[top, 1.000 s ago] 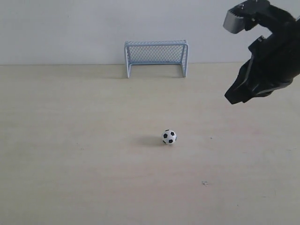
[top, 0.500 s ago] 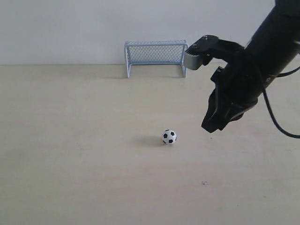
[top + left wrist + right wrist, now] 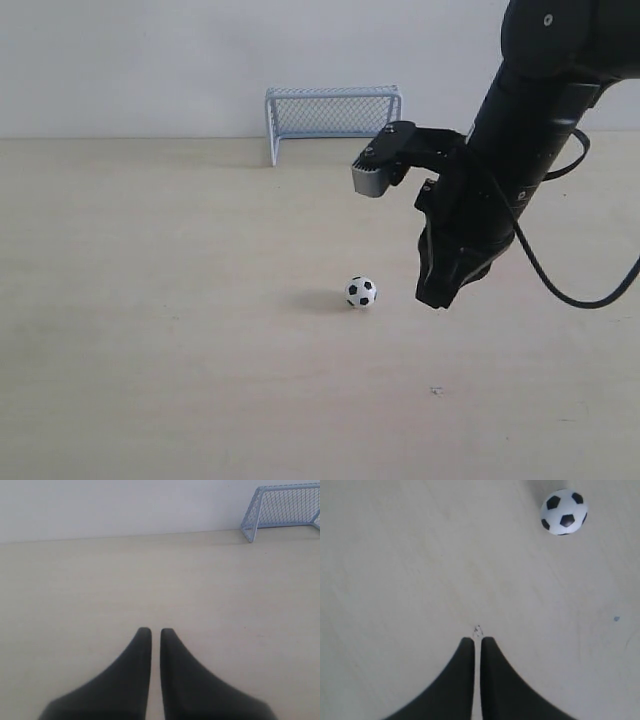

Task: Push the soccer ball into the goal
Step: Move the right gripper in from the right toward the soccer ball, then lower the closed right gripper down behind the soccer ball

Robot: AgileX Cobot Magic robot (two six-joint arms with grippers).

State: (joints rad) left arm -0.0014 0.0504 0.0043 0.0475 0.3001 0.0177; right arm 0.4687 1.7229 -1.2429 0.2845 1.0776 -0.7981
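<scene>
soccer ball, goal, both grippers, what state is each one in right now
soccer ball: resting on the table, outside the goal, touched by nothing
goal: upright at the far side of the table, nothing inside, mouth open toward the ball
right gripper: shut, holding nothing, tips pointing down close beside the ball but apart from it
left gripper: shut, holding nothing, over bare table

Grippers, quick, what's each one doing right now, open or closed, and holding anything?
Left gripper: closed, holding nothing.
Right gripper: closed, holding nothing; the ball lies apart from it.
</scene>
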